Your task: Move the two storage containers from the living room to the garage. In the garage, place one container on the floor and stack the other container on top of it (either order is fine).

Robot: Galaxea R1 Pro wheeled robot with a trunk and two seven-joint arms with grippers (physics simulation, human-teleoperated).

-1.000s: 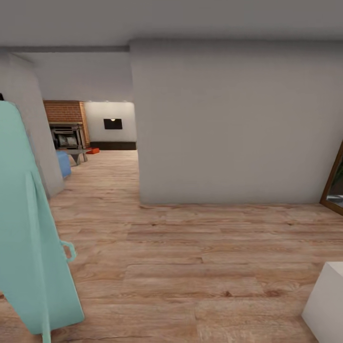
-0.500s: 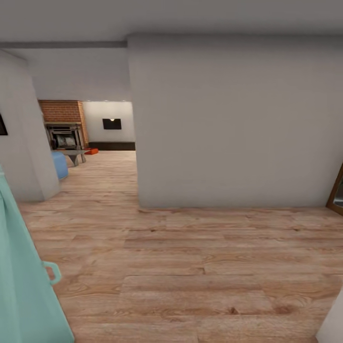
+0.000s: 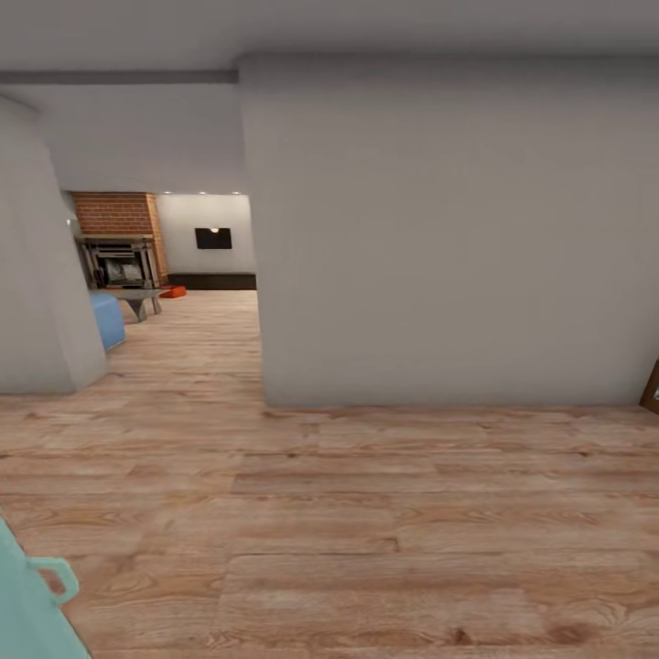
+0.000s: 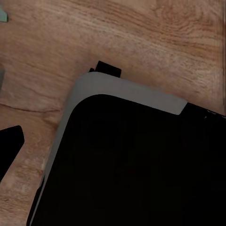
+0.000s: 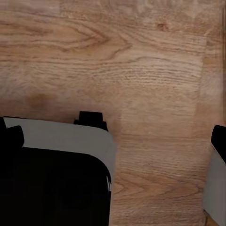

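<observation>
One red-orange storage container (image 3: 174, 291) lies small and far off on the living room's wood floor, beside the grey bench near the dark fireplace (image 3: 119, 265) and brick chimney (image 3: 114, 213). I am in a hallway, well short of it. My right gripper (image 5: 115, 141) hangs open over the plank floor, its black fingertips (image 5: 12, 136) at the picture's edges with nothing between them. My left gripper (image 4: 113, 146) also looks open and empty: one black finger (image 4: 9, 146) shows wide to the side, the other is lost against my dark base (image 4: 132, 165).
A grey-white wall block (image 3: 439, 238) stands straight ahead, its corner (image 3: 264, 394) bordering the passage to the living room. Another wall (image 3: 41, 275) bounds the passage's left side. A blue seat (image 3: 105, 318) sits beyond it. A teal panel with a handle (image 3: 32, 599) is at the lower left.
The whole view has shifted as I move: the teal panel has slid down and out to the lower left, the white box at lower right has left the picture, the walls look nearer.
</observation>
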